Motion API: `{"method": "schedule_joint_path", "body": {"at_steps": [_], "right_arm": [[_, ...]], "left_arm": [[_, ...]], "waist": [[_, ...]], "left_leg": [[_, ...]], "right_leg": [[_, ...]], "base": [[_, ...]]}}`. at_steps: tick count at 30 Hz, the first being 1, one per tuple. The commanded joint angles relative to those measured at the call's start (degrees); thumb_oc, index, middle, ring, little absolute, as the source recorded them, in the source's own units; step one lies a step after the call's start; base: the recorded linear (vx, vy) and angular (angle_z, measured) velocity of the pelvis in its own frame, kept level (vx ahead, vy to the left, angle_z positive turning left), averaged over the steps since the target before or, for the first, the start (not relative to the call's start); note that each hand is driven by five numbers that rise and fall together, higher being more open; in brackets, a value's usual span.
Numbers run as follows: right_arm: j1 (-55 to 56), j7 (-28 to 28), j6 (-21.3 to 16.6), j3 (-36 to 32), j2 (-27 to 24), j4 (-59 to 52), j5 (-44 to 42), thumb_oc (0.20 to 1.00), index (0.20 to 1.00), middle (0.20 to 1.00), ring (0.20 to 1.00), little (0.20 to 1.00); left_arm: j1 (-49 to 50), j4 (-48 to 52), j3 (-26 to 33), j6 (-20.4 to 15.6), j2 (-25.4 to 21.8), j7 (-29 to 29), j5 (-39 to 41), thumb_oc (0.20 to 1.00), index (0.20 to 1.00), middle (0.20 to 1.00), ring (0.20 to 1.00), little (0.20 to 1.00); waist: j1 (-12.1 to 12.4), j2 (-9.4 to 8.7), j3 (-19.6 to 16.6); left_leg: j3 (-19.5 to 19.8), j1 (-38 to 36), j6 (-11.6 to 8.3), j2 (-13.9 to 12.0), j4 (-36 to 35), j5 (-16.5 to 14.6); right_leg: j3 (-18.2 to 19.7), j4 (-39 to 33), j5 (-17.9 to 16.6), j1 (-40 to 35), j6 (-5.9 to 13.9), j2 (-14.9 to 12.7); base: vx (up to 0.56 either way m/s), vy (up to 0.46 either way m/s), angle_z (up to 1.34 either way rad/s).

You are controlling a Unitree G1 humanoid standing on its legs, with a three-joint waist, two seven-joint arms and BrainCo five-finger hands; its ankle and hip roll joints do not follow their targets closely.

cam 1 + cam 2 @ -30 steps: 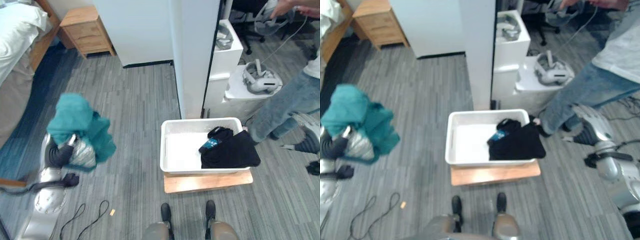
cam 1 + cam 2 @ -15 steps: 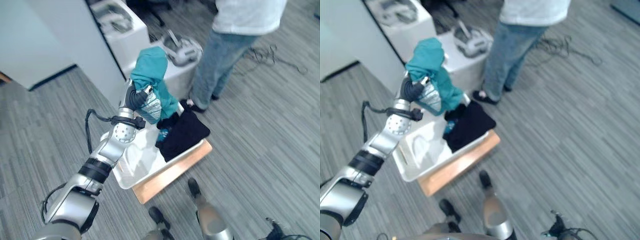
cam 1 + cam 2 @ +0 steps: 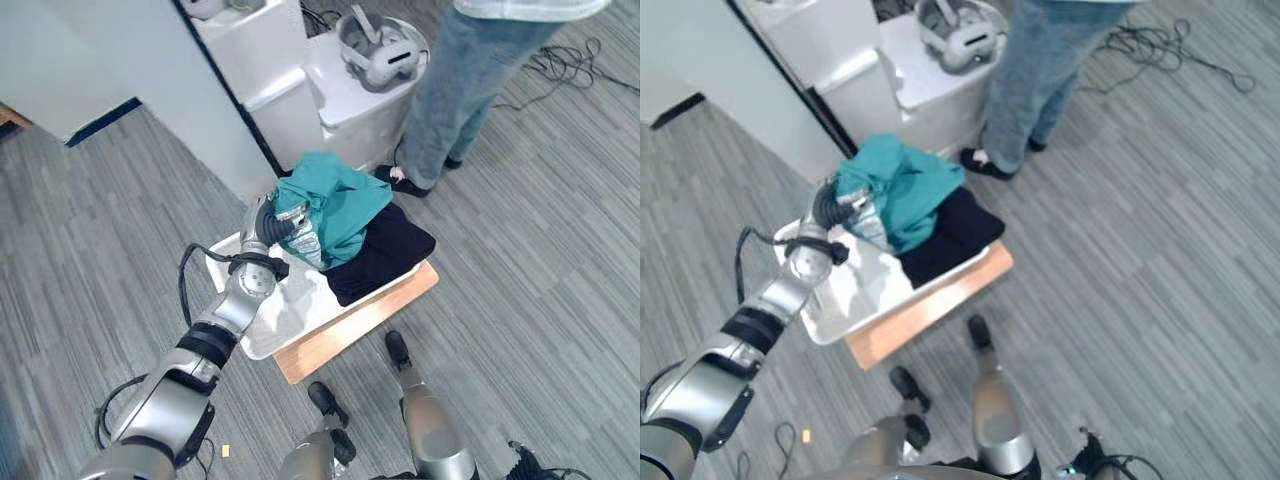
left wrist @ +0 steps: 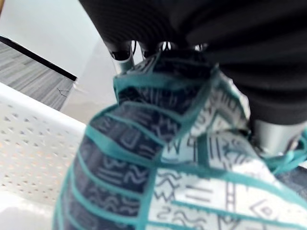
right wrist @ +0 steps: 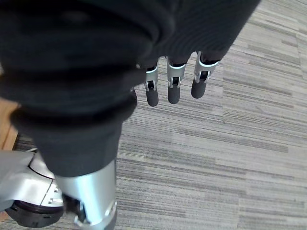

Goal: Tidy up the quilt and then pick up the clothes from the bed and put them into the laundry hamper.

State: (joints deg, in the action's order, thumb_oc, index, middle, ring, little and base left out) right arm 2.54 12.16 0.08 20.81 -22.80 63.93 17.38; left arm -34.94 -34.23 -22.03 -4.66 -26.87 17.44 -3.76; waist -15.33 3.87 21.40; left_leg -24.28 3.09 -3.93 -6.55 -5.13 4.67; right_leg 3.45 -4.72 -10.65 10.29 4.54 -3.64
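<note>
progress: teal garment is over the white hamper, draped partly on the black clothes already in it; I judge this the drop-off step, release not yet done
left hand: my fingers are curled round the teal garment, its patterned lining bunched right against my palm in the left wrist view; hand sits just above the hamper's far side
right hand: hanging over bare floor, fingers straight and relaxed, holding nothing
hamper: white perforated tub, sits on a wooden board on the floor; the side nearer my arm is bare white, the black clothes fill the other side and lap over the rim
left to do: let go of the teal garment so it falls fully inside; the bed and quilt are out of frame, so I can't tell if more clothes remain or if the quilt is tidy
around: person in jeans stands just beyond the hamper, shoe near its far corner; white cabinet with a headset on top sits just behind the hamper
in the way: nothing blocks the drop; the person's feet are close, so I'd judge a wide swing risky
</note>
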Motion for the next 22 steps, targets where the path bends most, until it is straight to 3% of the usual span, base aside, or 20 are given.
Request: {"method": "schedule_joint_path", "body": {"at_steps": [1, 9, 12, 18, 22], "right_arm": [[1.4, 0.2, 0.9, 1.6, 0.2, 0.9, -1.1, 1.0, 1.0, 1.0, 1.0, 1.0], [-1.4, -0.4, 0.8, 1.6, -0.5, -3.0, 1.4, 1.0, 1.0, 1.0, 1.0, 1.0], [-4.9, 0.5, 0.8, 1.9, 0.0, -5.1, 2.3, 1.0, 1.0, 1.0, 1.0, 1.0], [-10.9, 1.2, 0.9, 2.9, 2.5, -4.7, 1.3, 1.0, 1.0, 1.0, 1.0, 1.0], [-13.4, 0.8, 1.1, 3.2, 5.3, -2.6, -1.5, 1.0, 1.0, 1.0, 1.0, 1.0]], "left_arm": [[4.3, 2.7, 5.9, -3.6, -1.3, 0.6, 8.9, 1.0, 1.0, 1.0, 1.0, 1.0], [19.2, 4.8, 12.7, -4.6, -1.5, -2.9, 13.7, 1.0, 1.0, 1.0, 1.0, 1.0], [25.3, -2.7, 14.2, -3.1, -0.7, -3.9, 12.0, 1.0, 1.0, 1.0, 1.0, 1.0], [30.5, -28.4, 15.0, 1.1, 3.3, -4.3, 5.9, 1.0, 1.0, 1.0, 1.0, 1.0], [33.3, -36.3, 16.7, 3.1, 6.2, -4.1, 5.4, 1.0, 1.0, 1.0, 1.0, 1.0]], "waist": [[2.4, -3.8, -4.5], [6.7, -4.49, -9.0], [8.6, -4.85, -11.2], [10.1, -5.1, -14.3], [11.1, -5.42, -15.5]], "left_leg": [[3.6, -2.7, -3.5, -3.0, 0.1, -3.5], [6.1, -6.9, -3.19, -2.9, 0.1, -4.8], [7.5, -8.7, -2.89, -2.7, 0.1, -5.2], [8.1, -10.1, -2.36, -2.3, 0.1, -5.9], [8.4, -10.4, -1.93, -2.0, 0.1, -6.4]], "right_leg": [[-2.2, 0.0, 10.2, -4.0, 3.0, -2.3], [-3.9, -0.1, 11.8, -10.1, 2.27, -2.2], [-5.0, 0.1, 12.7, -12.8, 2.22, -2.5], [-5.5, 0.0, 13.1, -14.5, 2.18, -2.9], [-5.5, -0.1, 13.1, -15.0, 2.29, -3.2]], "base": [[0.06, -0.008, 0.36], [0.03, 0.014, 0.2], [0.01, 0.026, 0.24], [0.0, 0.061, 0.08], [0.0, 0.073, 0.05]]}}
